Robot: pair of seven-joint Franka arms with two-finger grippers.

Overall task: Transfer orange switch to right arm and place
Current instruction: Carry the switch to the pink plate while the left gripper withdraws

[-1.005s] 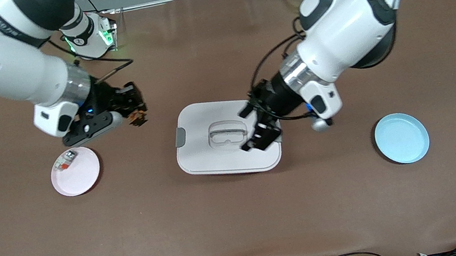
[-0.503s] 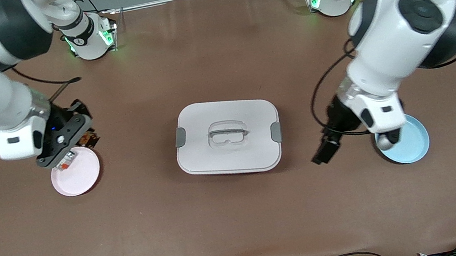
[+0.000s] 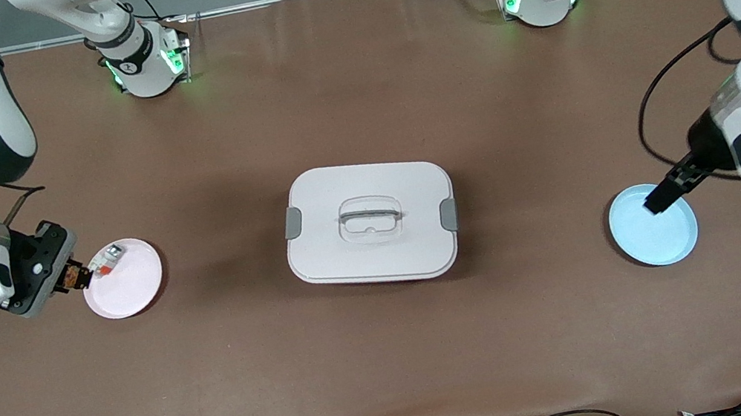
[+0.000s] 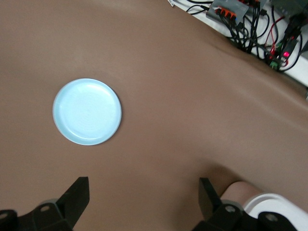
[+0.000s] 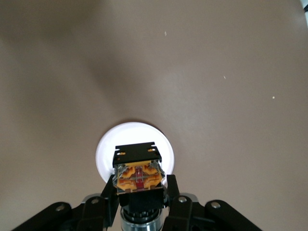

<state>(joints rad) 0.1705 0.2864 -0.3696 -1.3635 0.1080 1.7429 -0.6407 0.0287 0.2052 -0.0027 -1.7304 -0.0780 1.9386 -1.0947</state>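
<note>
The orange switch [image 3: 78,275], a small black block with orange markings on top [image 5: 138,173], sits between the fingers of my right gripper [image 3: 73,277], which is shut on it [image 5: 139,188]. The gripper holds it at the rim of the pink plate [image 3: 127,282], on the side toward the right arm's end of the table. In the right wrist view that plate [image 5: 131,138] shows pale just past the switch. My left gripper [image 3: 661,197] hangs open and empty over the light blue plate [image 3: 654,232], its dark fingers [image 4: 77,197] wide apart.
A white-and-grey piece with a red-orange part [image 3: 106,260] lies on the pink plate. A white lidded box [image 3: 375,260] with grey side clips stands mid-table. The light blue plate [image 4: 86,111] is bare. Cables [image 4: 250,21] run along the table's front edge.
My right arm has swung from beside the box to the pink plate's rim, carrying the switch. My left arm has drawn back from over the box to the blue plate, staying open.
</note>
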